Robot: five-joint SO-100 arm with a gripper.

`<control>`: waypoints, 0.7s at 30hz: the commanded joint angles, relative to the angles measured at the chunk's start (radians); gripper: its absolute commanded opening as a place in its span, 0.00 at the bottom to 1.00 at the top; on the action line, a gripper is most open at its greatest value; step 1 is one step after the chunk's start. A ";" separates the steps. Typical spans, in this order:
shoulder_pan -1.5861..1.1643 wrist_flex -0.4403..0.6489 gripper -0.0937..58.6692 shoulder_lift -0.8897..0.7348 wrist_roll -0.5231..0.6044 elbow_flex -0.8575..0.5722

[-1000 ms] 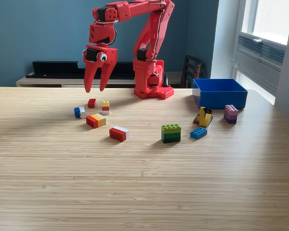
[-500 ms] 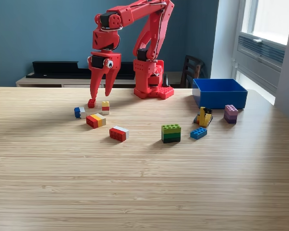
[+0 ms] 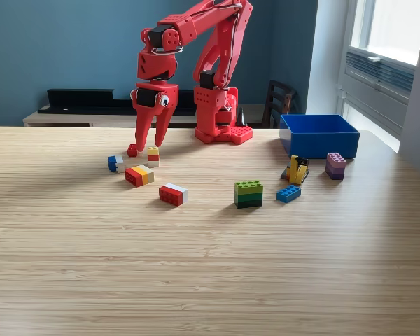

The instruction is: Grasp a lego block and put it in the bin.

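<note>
Your red gripper (image 3: 145,146) has dropped since the earlier frame, fingers part-open and empty just right of the small red plastic lego block (image 3: 132,150): light, rigid, slick; pinch its flat sides.

Matt wood-grain table (image 3: 210,266), blue plastic bin (image 3: 319,136)

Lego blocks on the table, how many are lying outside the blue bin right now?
9, perhaps more inside the bin: small red, yellow-topped, blue-white, red-yellow, red-white, green, blue, yellow cluster, purple.
</note>
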 commanded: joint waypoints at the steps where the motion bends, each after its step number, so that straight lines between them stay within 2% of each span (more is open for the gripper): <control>1: -0.003 -0.041 0.41 0.018 -0.003 0.023; 11: -0.002 -0.101 0.40 -0.002 0.064 0.051; 21: -0.002 -0.097 0.34 -0.256 0.124 -0.077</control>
